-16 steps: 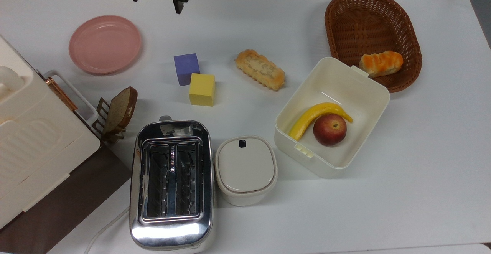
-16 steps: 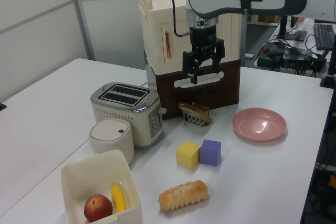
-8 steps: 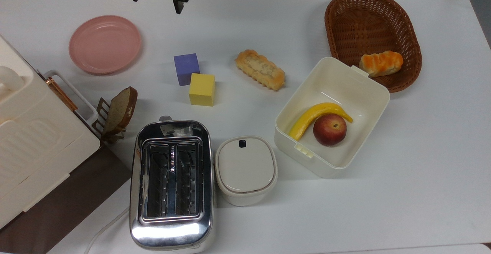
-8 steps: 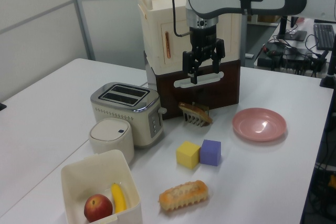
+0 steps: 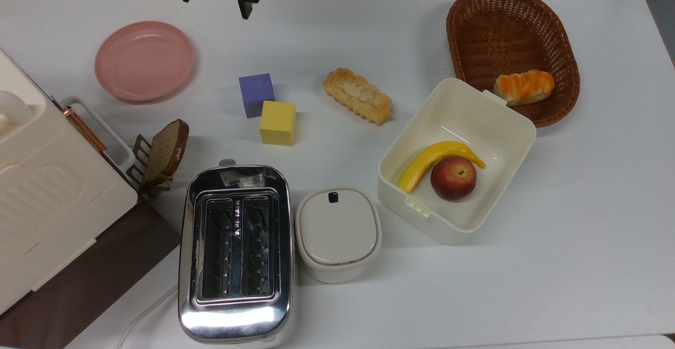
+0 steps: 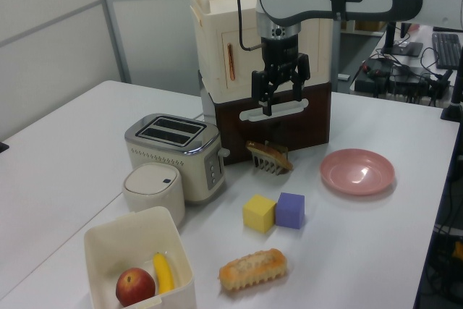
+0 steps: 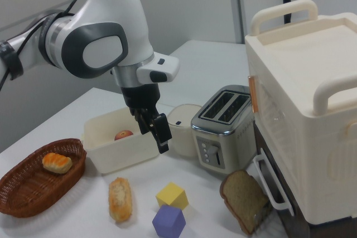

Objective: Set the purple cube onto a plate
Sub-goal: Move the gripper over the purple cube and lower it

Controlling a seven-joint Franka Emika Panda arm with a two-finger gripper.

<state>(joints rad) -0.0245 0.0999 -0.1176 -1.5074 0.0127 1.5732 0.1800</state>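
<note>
No readable text anywhere.
Checked the toaster [image 5: 235, 254], the lidded pot [image 5: 338, 233] and the big cream box [image 7: 304, 98] at the desk's edge: no labels, brands or numbers legible on any of them.

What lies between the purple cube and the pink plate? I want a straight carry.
Nothing visible: bare table separates the purple cube from the plate. The yellow cube touches it on the side away from the plate.
</note>
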